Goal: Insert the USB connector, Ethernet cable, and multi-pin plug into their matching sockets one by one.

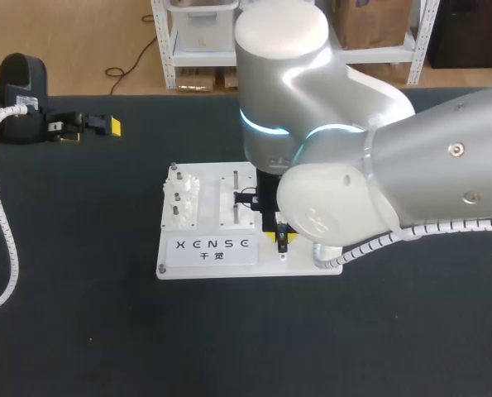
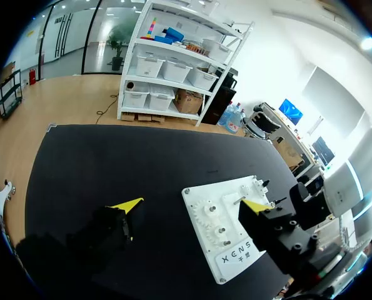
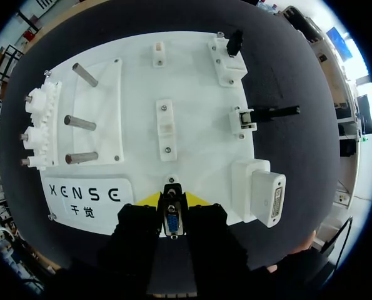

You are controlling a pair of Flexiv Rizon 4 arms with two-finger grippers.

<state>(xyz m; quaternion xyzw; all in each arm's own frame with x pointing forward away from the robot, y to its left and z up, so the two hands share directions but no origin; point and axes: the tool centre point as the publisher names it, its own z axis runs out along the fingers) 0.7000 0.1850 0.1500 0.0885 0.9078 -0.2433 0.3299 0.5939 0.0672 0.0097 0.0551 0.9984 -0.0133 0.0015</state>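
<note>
In the right wrist view my right gripper (image 3: 172, 203) is shut on the multi-pin plug (image 3: 172, 224), a small connector with a blue pin face, held at the near edge of the white board (image 3: 192, 81). A white block with the multi-pin socket (image 3: 274, 201) stands on the board to the gripper's right. Further ahead a black Ethernet cable (image 3: 276, 112) sits at its socket and a black USB connector (image 3: 235, 41) at the far corner. From above, my right gripper (image 1: 280, 236) hangs over the board's front right part (image 1: 229, 271). My left gripper (image 1: 90, 131) rests open at the table's back left, holding nothing.
White gears (image 3: 39, 125) and three metal pegs (image 3: 79, 122) occupy the board's left part. A white coiled hose (image 1: 2, 223) from my left arm lies along the table's left side. My right arm's bulk hides the board's right part in the head view.
</note>
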